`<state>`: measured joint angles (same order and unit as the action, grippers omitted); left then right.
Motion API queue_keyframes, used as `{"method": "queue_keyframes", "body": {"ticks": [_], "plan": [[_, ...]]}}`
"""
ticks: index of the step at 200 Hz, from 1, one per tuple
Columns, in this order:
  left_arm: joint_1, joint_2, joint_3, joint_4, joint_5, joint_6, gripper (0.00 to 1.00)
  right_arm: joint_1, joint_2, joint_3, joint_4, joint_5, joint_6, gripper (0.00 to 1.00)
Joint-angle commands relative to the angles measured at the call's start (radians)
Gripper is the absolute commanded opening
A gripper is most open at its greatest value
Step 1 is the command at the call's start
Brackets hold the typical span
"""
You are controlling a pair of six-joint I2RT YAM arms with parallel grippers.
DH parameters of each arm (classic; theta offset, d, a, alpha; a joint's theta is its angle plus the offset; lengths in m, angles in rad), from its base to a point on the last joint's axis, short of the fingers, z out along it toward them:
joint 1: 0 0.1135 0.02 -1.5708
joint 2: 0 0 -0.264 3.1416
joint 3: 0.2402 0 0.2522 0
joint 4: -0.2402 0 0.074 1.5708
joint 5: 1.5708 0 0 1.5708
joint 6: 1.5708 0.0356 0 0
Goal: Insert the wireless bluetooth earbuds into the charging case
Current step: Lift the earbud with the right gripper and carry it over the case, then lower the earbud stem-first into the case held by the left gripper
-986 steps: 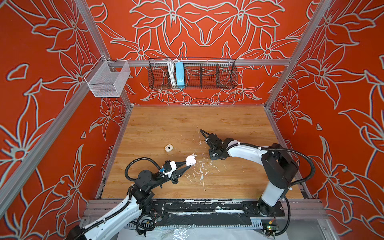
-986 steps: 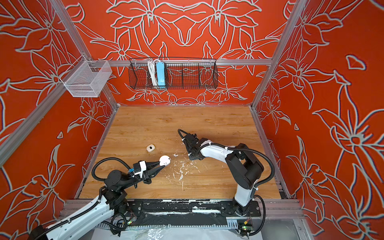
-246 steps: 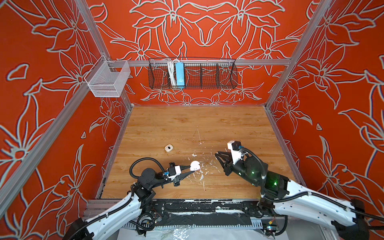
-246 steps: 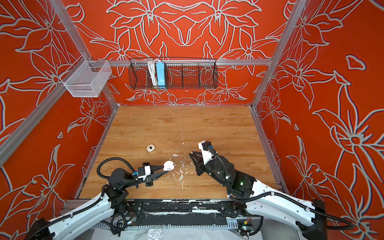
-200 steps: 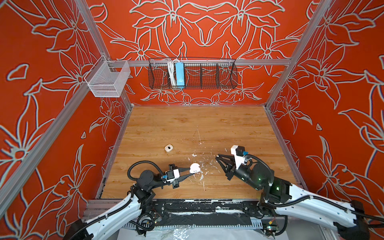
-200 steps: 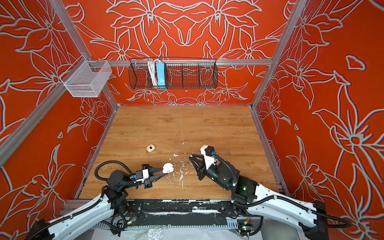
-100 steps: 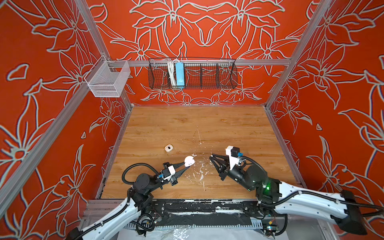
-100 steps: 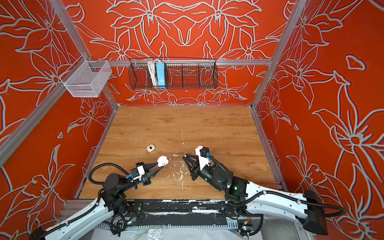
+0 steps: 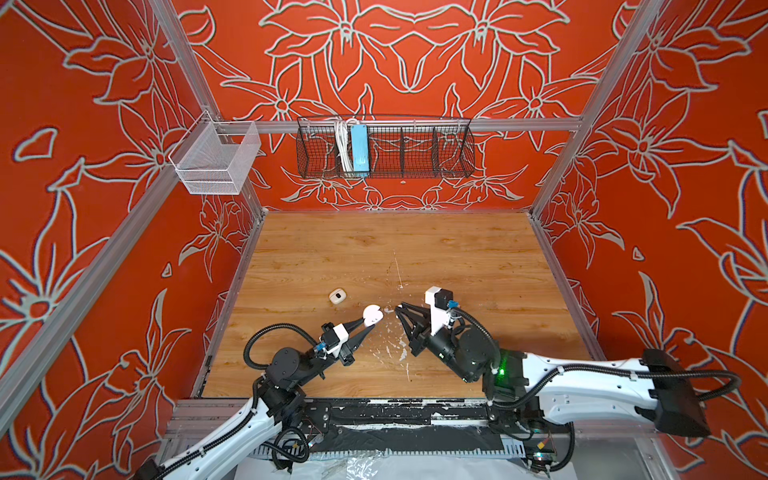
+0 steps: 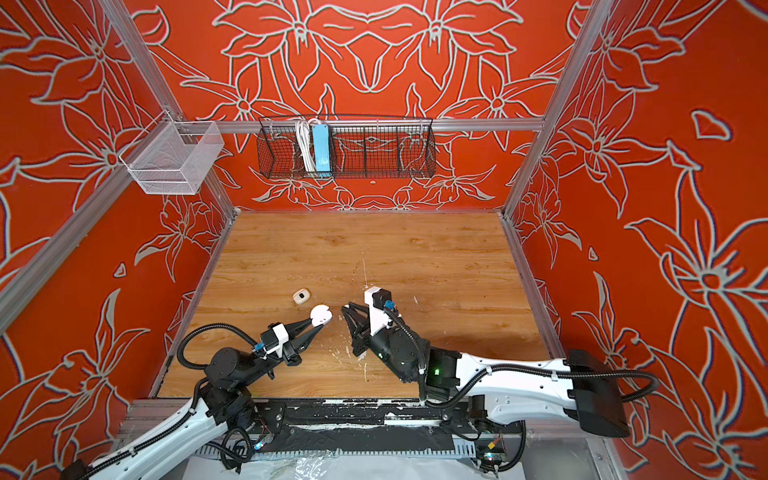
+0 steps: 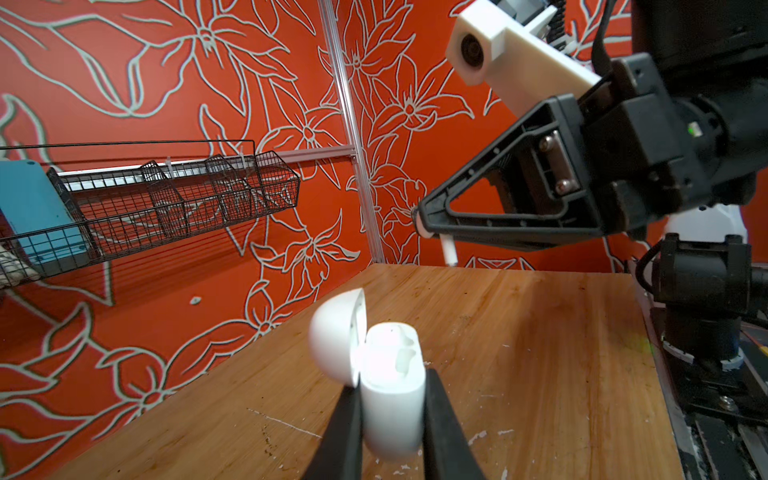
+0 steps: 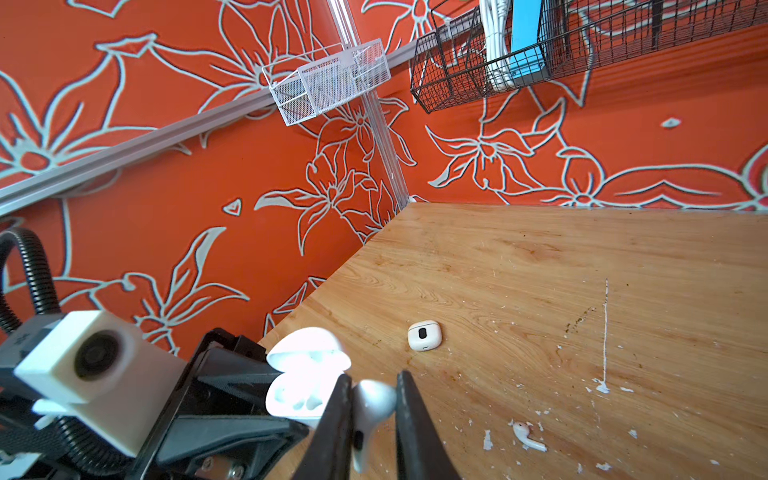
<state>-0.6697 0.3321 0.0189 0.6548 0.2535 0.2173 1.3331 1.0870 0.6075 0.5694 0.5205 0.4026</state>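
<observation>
both arms reach forward and inward; the left end effector (image 9: 371,321) and right end effector (image 9: 400,311) point tip to tip, near each other, both pinched closed.

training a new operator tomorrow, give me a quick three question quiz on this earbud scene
1. True or false: the charging case in the left gripper has its lid open.
2. The right gripper is shut on: A) an earbud B) a pen C) nothing
3. Fill in: the loose earbud lies on the ___.
Key: 1 true; 2 A; 3 table
</observation>
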Motion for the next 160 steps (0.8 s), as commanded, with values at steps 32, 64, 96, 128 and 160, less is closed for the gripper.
{"method": "queue_keyframes", "body": {"ticks": [32, 64, 96, 128, 160], "plan": [[-0.007, -0.027, -0.004, -0.002, -0.017, -0.007, 0.0, 0.05, 0.104, 0.086, 0.1, 0.081, 0.008, 0.11], [-0.007, -0.036, -0.006, -0.006, -0.019, -0.007, 0.0, 0.055, 0.146, 0.117, 0.112, 0.092, -0.002, 0.11], [-0.006, -0.036, -0.007, -0.003, -0.018, -0.009, 0.0, 0.055, 0.174, 0.138, 0.115, 0.075, 0.007, 0.11], [-0.007, -0.034, -0.006, 0.0, -0.016, -0.011, 0.0, 0.055, 0.208, 0.156, 0.119, 0.064, 0.012, 0.11], [-0.006, -0.042, -0.007, 0.0, -0.011, -0.016, 0.0, 0.055, 0.229, 0.152, 0.142, 0.076, 0.007, 0.11]]}}
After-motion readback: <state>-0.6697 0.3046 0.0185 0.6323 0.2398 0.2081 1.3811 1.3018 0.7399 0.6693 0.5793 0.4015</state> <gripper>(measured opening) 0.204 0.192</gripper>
